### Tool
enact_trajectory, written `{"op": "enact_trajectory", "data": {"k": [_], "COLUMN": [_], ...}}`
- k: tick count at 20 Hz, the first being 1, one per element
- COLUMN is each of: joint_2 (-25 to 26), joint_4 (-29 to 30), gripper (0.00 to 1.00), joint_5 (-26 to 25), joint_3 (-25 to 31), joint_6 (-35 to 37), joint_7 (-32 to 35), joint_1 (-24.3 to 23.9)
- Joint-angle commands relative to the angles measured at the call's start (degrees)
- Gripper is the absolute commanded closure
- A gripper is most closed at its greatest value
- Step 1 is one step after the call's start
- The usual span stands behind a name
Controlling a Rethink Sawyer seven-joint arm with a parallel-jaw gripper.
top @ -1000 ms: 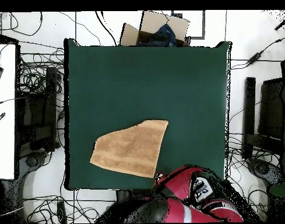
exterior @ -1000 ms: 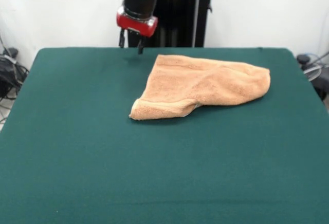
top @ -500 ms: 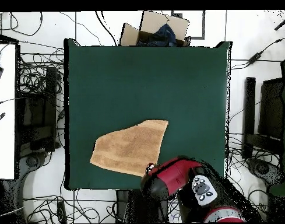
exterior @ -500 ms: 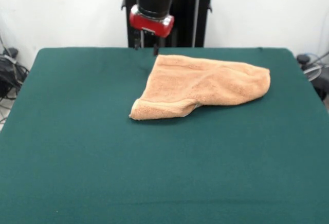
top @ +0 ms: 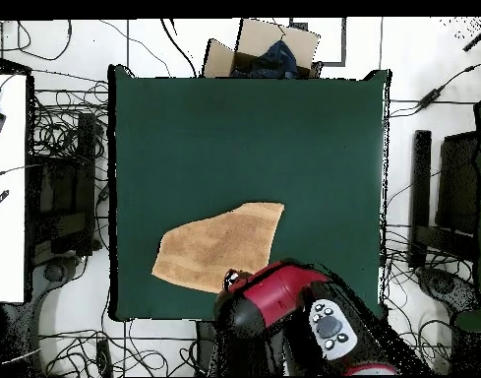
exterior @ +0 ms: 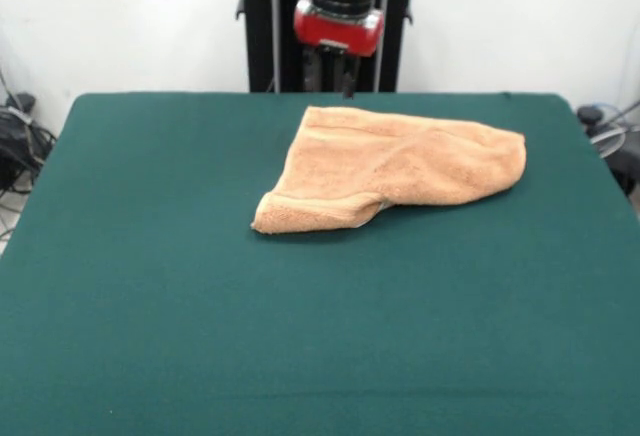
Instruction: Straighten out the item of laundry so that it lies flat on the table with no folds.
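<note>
- The towel (exterior: 395, 168) lies on the green table (exterior: 200, 336) in the half nearer the robot, off-centre towards the right edge as seen from the front view.
- It is not flat: the cloth is folded over itself into an irregular shape, with a hemmed corner pointing towards the middle of the table and a rounded, doubled end towards the right edge in the front view.
- In the overhead view the towel (top: 219, 249) sits close to the table edge on the robot's side, well apart from the other three edges.
- The gripper (exterior: 331, 72) hangs from the red and black arm (top: 283, 305) over that same table edge, just above the towel's nearest border and not touching it.
- Two dark fingertips show below the red wrist ring with a gap between them, nothing held, so the pincer is released.
</note>
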Motion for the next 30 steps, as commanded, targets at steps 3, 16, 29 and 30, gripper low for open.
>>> {"op": "enact_trajectory", "data": {"k": [3,16,29,30], "joint_2": [-3.53,5.20,22.03,23.31], "joint_4": [1.11,-7.93,-14.86,-14.96], "gripper": [0.00,0.00,0.00,0.00], "joint_5": [3.84,0.67,8.53,9.67], "joint_3": [-2.85,-16.57,-36.03,-36.86], "joint_6": [4.64,-7.85,-34.16,-36.05], "joint_7": [6.73,13.38,6.36,5.23], "joint_1": [15.04,27.13,34.94,35.07]}}
